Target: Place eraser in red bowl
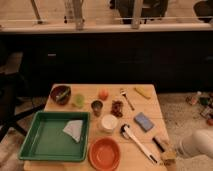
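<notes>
The eraser (163, 149), a tan block with a black strip, lies at the table's front right corner, just right of the brush. The red bowl (104, 153) sits empty at the table's front edge, left of the brush. My gripper (181, 149) is at the tip of the white arm (199, 143), which comes in from the lower right. It is just right of the eraser, at about table height. I cannot tell whether it touches the eraser.
A green tray (45, 145) holding a white cloth (74, 129) fills the front left. A white cup (108, 122), white-handled brush (139, 144) and blue-grey pad (144, 121) lie mid-table. A dark brown bowl (61, 93), green cup (79, 100), metal cup (97, 106) and fork (126, 97) stand behind.
</notes>
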Available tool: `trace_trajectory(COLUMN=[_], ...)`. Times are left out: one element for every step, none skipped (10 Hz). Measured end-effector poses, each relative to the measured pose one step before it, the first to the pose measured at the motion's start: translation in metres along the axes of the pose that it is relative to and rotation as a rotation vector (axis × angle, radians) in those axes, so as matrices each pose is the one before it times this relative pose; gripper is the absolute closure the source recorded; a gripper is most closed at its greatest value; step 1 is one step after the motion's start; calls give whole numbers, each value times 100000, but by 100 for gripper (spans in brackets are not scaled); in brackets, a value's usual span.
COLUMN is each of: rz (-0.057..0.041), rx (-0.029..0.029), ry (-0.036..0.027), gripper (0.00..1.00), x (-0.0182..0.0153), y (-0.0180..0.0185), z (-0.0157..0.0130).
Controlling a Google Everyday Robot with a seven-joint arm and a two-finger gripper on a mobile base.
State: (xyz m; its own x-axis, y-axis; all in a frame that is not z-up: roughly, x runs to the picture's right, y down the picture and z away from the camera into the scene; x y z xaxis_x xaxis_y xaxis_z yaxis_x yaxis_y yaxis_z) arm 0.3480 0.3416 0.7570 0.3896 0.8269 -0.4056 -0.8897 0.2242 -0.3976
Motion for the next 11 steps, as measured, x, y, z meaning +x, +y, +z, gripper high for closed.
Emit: trace_trajectory(rz=[-464,-262,-284,-302,-177,-23,99,68,-63,332,364], rx=[-307,-344,-228,-224,-71,33,92,98,287,473,622], ry=[-44,-38,71,-63,-190,-180,-277,-442,-503,-541,-565], gripper=[59,69,79,89,98,100,100,100,100,100,100], x=[-123,-124,-83,-79,20,26,56,9,-142,66,54], y=[78,47,50,71,14,-10,-35,-48,-125,-243,-249], z=[68,38,21,13,-110,-129,-189,-236,-288,-387,-424])
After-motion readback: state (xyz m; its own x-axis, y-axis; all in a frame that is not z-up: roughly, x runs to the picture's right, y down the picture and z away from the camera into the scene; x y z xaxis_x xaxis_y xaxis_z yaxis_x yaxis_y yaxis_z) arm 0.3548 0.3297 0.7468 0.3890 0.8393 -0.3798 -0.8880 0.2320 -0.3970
